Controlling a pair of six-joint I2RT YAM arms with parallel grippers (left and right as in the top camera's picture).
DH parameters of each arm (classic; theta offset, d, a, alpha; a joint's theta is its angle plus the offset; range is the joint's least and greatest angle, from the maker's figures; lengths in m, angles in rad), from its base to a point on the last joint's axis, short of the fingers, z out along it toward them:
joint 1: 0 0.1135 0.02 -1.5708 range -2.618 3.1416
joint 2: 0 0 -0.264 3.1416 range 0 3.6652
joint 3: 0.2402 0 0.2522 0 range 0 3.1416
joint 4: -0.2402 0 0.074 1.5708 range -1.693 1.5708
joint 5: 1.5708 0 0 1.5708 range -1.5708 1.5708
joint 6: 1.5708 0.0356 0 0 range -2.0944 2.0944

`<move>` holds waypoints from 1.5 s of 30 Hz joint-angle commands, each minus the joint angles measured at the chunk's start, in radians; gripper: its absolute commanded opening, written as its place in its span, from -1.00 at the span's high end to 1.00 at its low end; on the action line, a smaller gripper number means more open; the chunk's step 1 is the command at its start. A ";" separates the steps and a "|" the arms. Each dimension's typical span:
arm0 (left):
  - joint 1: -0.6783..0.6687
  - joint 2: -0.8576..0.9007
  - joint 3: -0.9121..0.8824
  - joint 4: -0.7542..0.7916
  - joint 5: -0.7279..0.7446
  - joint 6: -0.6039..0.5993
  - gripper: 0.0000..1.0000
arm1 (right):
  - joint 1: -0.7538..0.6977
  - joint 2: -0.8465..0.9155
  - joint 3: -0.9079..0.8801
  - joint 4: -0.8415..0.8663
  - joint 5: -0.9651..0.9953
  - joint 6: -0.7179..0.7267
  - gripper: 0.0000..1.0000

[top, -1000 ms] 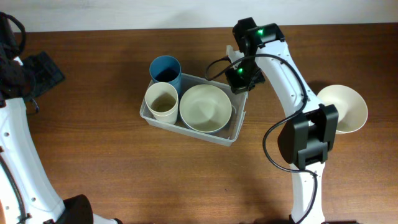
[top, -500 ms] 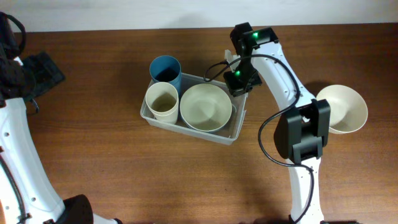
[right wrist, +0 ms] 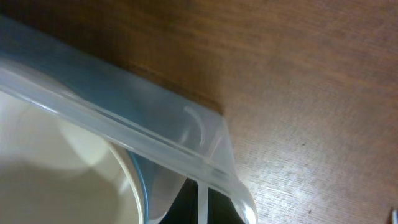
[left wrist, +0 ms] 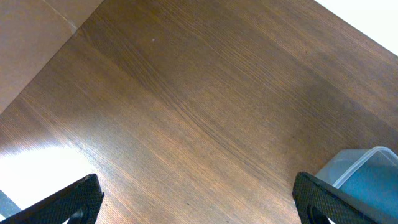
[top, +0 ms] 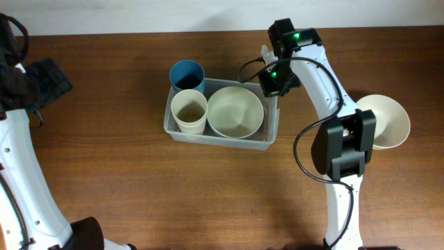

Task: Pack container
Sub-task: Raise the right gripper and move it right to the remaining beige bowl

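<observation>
Pinching the container (top: 220,142) by its 1 o'clock corner rim, right claw (top: 272,78) clenched, container sitting mid-worktop (top: 139,194) holding blue cup (top: 187,74), cream cup (top: 189,111) and cream bowl (top: 235,111), left claw (left wrist: 196,202) spread wide at 9 o'clock.

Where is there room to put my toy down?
Bare wood lies between the left arm and the container, and along its near side. It is crowded inside, with a blue cup, a cream cup and a bowl, and at its corner, where the right gripper pinches the rim.
</observation>
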 commanded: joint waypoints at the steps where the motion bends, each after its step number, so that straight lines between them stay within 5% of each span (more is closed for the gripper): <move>1: 0.003 0.003 -0.003 -0.001 0.004 -0.010 -0.99 | -0.008 0.011 0.016 0.026 0.031 -0.010 0.92; 15: 0.003 0.003 -0.003 -0.001 0.004 -0.010 -0.99 | -0.005 0.011 0.073 0.020 0.023 -0.055 0.90; 19: 0.003 0.003 -0.003 -0.001 0.004 -0.010 -0.99 | 0.008 0.010 0.262 -0.127 0.023 -0.059 0.49; 23: 0.003 0.003 -0.003 -0.001 0.004 -0.010 -0.99 | 0.016 0.010 0.435 -0.254 0.024 -0.041 -0.24; 27: 0.003 0.003 -0.003 -0.001 0.004 -0.010 -0.99 | -0.006 0.010 0.529 -0.359 0.024 0.047 -0.43; 37: 0.003 0.003 -0.003 -0.001 0.004 -0.010 -0.99 | -0.156 -0.091 0.515 -0.397 -0.034 0.151 -0.45; 45: 0.003 0.003 -0.003 -0.001 0.004 -0.010 -0.99 | -0.322 -0.385 0.136 -0.396 0.088 0.152 -0.45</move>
